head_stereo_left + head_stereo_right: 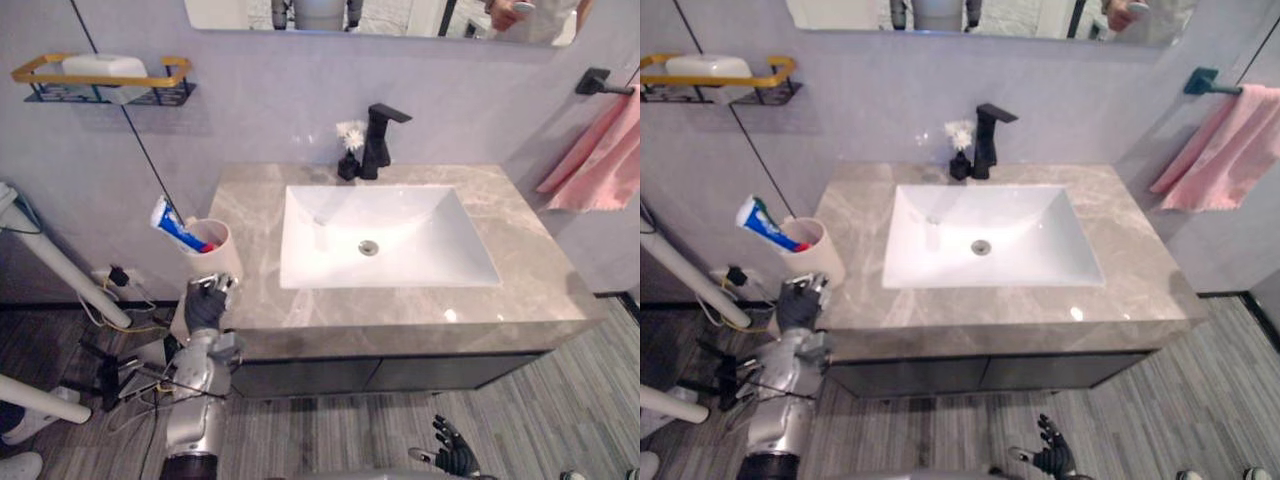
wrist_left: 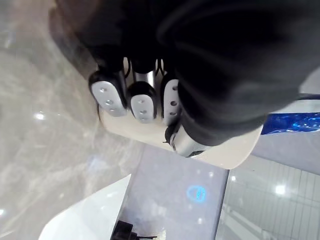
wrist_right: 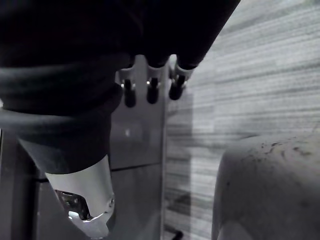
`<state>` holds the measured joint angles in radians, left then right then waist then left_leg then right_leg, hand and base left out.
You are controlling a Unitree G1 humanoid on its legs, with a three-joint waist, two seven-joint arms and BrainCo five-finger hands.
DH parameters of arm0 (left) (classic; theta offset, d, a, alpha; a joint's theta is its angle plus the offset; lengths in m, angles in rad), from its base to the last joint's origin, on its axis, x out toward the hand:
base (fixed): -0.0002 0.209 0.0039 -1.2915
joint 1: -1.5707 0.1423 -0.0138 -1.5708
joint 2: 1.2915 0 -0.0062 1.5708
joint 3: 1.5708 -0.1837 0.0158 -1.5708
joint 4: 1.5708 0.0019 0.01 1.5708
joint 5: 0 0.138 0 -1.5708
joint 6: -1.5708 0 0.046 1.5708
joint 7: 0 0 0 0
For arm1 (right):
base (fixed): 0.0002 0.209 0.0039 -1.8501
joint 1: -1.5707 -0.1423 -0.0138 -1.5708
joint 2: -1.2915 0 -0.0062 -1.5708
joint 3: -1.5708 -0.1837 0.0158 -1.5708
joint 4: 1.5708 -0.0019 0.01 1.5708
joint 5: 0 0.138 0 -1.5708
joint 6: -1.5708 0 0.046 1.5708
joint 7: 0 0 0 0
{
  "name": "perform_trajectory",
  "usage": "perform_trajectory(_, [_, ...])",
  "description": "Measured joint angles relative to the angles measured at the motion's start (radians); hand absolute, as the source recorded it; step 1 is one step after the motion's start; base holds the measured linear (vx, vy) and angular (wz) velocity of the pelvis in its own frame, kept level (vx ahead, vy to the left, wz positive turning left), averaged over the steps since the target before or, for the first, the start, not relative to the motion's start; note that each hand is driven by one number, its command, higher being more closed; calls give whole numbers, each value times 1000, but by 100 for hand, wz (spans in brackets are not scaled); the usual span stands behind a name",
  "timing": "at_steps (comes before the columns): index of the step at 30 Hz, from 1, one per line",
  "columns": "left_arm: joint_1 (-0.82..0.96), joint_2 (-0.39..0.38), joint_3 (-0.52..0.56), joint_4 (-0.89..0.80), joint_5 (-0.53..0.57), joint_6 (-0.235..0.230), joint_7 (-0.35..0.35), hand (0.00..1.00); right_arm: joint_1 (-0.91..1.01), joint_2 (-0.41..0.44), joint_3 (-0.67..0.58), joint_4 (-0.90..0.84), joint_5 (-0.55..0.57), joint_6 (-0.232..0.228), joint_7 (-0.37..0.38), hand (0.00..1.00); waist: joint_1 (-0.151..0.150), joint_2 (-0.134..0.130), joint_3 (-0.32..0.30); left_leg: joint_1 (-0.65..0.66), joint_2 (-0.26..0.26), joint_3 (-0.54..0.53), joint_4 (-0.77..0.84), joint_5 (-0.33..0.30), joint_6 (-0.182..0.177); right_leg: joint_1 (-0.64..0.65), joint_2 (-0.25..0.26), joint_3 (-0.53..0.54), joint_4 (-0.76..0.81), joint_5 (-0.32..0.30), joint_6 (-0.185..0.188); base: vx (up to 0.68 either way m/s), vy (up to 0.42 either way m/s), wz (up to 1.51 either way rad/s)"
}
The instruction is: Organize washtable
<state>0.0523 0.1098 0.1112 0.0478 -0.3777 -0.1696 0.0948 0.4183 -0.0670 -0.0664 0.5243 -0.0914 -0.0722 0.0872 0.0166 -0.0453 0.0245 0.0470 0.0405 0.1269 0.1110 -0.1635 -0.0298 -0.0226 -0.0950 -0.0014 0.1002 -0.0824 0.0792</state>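
Bathroom, grey marble counter (image 1: pixel 540 290), white rectangular sink (image 1: pixel 420 235). Left robot hand (image 1: pixel 205 303) curled round cream cup (image 1: pixel 222 252) with blue-white toothpaste tube (image 1: pixel 172 224), at counter's left edge. Best: cup upright, fully onto counter before release. Right robot hand (image 1: pixel 452 458) low, fingers spread, empty.

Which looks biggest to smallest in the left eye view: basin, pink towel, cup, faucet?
1. basin
2. pink towel
3. cup and faucet: these look about alike, so not ranked.
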Motion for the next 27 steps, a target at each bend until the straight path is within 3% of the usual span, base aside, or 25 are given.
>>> perform_trajectory(12, [-73, 59, -30, 45, 26, -3, 0, 100, -23, -1, 7, 2, 0, 0, -2, 0, -1, -16, 35, -17, -9, -17, -9, 22, 11, 1, -8, -17, -35, 31, 2, -22, 2, 4])
perform_trajectory(27, [-69, 62, -22, 37, 37, -12, -10, 100, -30, -2, 12, 10, 0, -4, 4, 0, 0, -24, 41, 0, -13, -28, -52, 45, 12, 20, -8, -28, -70, 48, 1, -1, -1, 1])
